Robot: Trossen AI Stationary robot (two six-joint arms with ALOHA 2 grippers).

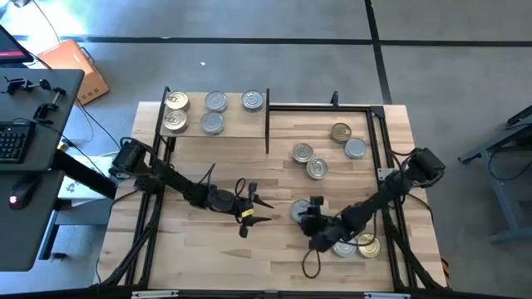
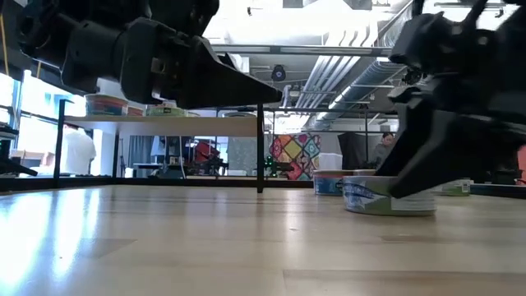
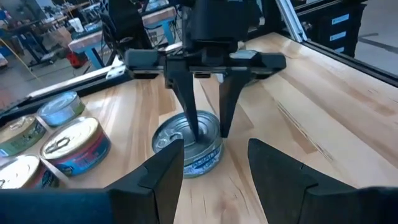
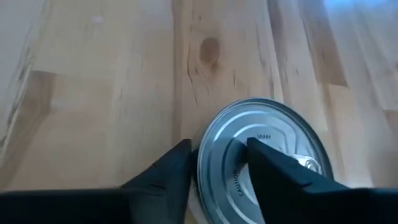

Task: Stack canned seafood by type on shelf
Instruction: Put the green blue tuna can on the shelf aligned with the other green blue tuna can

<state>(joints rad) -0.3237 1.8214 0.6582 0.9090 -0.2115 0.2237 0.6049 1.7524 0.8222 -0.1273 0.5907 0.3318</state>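
A light-wood counter (image 1: pixel 208 257) inside a black frame stands on a grey floor, with a desk and keyboard off to its left.

Farthest left, up at the back corner and well away from both arms, is the shelf (image 1: pixel 233 126). Five tins (image 1: pixel 214 102) already sit on it: two gold-topped ones at its left end, three silver-topped ones beside them. That part of the sorting looks done.

The left gripper (image 1: pixel 254 208) hangs over bare wood near the counter's middle, its fingers spread and holding nothing; its own camera looks straight across at the other arm's work.

Just to the right of it, the right gripper (image 3: pixel 208 127) is down on a silver-topped tin (image 3: pixel 188 144). One finger rests on the lid and the other stands at the rim, so the fingers are apart and no grip is made yet; the tin sits flat on the counter.

Behind that gripper, toward the shelf side, a loose group of four tins (image 1: pixel 303 153) waits, gold and silver mixed. Close beside the right arm, at the counter's right front, lie two or three more tins (image 1: pixel 366 246).

By this count, under half the cans are stacked and seven or eight remain.
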